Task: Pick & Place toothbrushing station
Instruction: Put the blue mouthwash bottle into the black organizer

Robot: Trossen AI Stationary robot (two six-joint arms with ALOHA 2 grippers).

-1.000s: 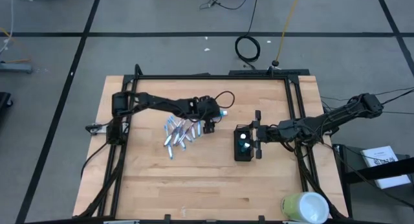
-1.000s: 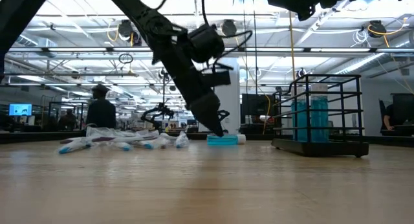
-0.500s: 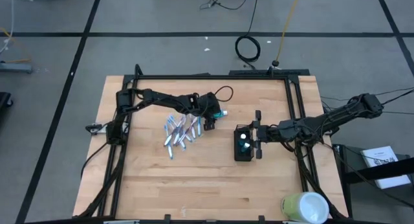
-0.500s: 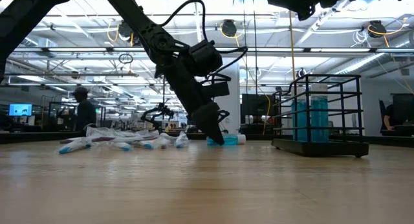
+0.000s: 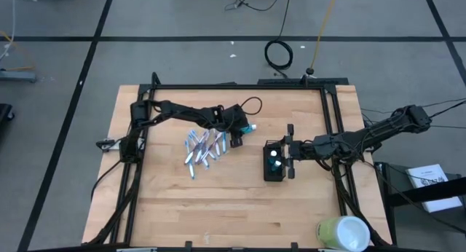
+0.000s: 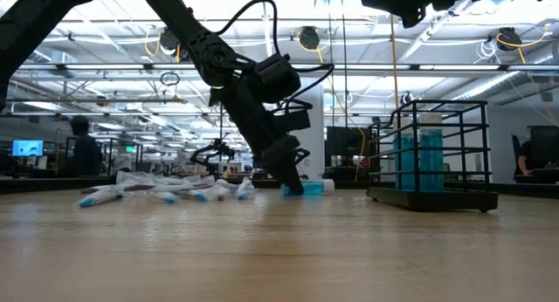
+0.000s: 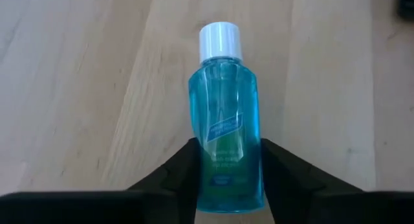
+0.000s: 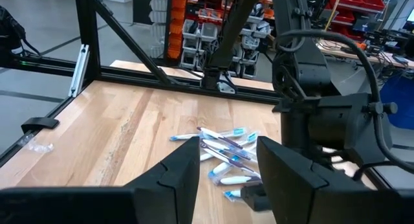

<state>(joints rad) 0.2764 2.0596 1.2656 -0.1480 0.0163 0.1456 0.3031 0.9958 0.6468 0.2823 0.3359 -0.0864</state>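
Left gripper point(image 7: 226, 185) was low on the worktop point(image 5: 218, 208), its fingers point(image 7: 174, 179) straddling the lower body of a blue mouthwash bottle point(image 7: 226, 143) lying on its side, white cap pointing away from the wrist. The fingers looked closed on the bottle, a pad against each side.

In the high view the left arm reached from its base at the worktop's left edge toward the centre, gripper point(image 5: 237, 132) beside the loose pile of toothbrushes point(image 5: 202, 148).

The black wire-mesh holder point(image 5: 274, 163) stood right of centre, well apart from the pile, with something blue inside it. Right gripper point(image 5: 290, 159) hung in the air well above the holder, fingers point(image 8: 174, 179) apart, holding nothing visible.

Judgement: the step was grasping the bottle. To do it well, close squarely across the bottle's flat sides, below the shoulder, so it cannot roll or squirt out; lift clear before swinging toward the holder.
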